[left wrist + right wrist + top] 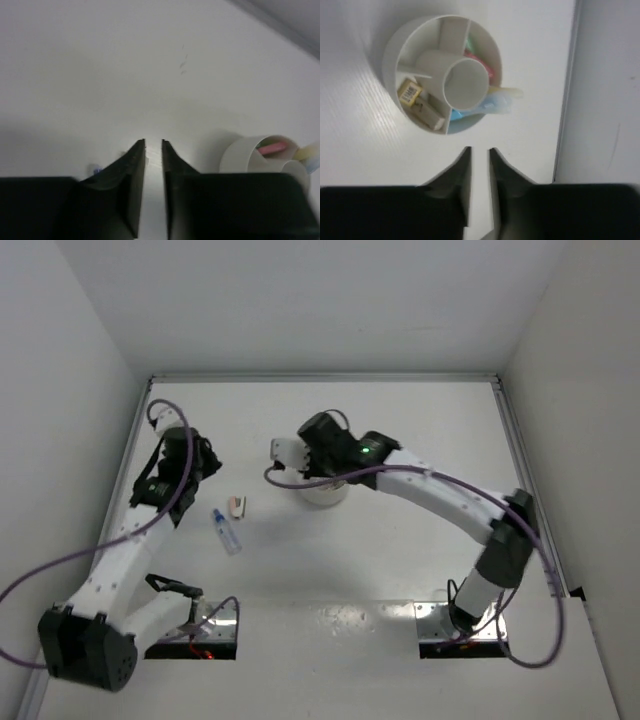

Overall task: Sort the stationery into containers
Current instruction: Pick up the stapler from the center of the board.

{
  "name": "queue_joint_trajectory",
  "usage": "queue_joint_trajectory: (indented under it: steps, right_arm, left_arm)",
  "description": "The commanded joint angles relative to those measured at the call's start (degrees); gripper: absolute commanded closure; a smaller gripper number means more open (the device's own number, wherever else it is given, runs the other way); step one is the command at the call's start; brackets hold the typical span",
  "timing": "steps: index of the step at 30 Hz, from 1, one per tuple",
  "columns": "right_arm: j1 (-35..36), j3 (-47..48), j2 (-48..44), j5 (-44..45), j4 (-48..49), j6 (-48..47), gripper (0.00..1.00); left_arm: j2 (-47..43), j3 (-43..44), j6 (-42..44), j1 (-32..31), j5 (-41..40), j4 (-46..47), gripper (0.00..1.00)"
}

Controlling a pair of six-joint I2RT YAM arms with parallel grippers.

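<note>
Left arm (130,540) stretched forward, left gripper (153,142) well left of the bowl (384,75), high over the table, fingers nearly together, empty. Right arm (440,495) arcs forward-left, right gripper (479,149) above the bowl, pointing down, fingers nearly together, empty.

Bright, even overhead light falls on the white surface (330,570), with glare patches along its near edge. The round white divided bowl (390,65) casts a soft shadow. The left wrist view is blurred.

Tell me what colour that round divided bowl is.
The bowl is white; the right wrist view shows it best.
</note>
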Motion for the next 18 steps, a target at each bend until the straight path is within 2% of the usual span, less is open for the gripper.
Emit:
queue_joint_trajectory:
  steps: [1, 3, 5, 7, 9, 12, 18]
  right_arm:
    - [-2.43, -8.16, -13.75, -11.18, 12.63, 16.56, 0.71]
    - [-3.84, -12.03, -17.62, -11.19, 16.68, 23.23, 0.43]
    - [-4.89, -13.54, -19.13, -12.76, 17.22, 25.55, 0.23]
    - [-5.69, -15.56, -20.79, -16.36, 17.83, 26.69, 0.18]
    - [-7.09, -17.23, -21.68, -19.17, 18.98, 27.48, 0.18]
    - [-8.32, -21.70, -22.91, -20.67, 21.88, 28.02, 0.19]
    - [-9.47, -24.35, -24.49, -22.52, 23.73, 28.63, 0.19]
  left_arm:
    - [10.66, 1.27, -5.55, 0.46, 8.74, -2.71, 0.68]
    - [15.85, 2.07, -7.49, 0.46, 11.63, -4.38, 0.44]
    - [23.29, 3.65, -8.65, 0.46, 12.25, -6.93, 0.40]
    - [27.80, 5.05, -10.13, 0.46, 10.77, -8.59, 0.38]
    - [32.54, 6.90, -10.14, -0.15, 8.93, -9.48, 0.38]
    - [34.68, 8.92, -10.14, -1.30, 5.50, -10.97, 0.37]
    - [36.88, 11.21, -7.77, -3.31, 5.49, -13.53, 0.37]
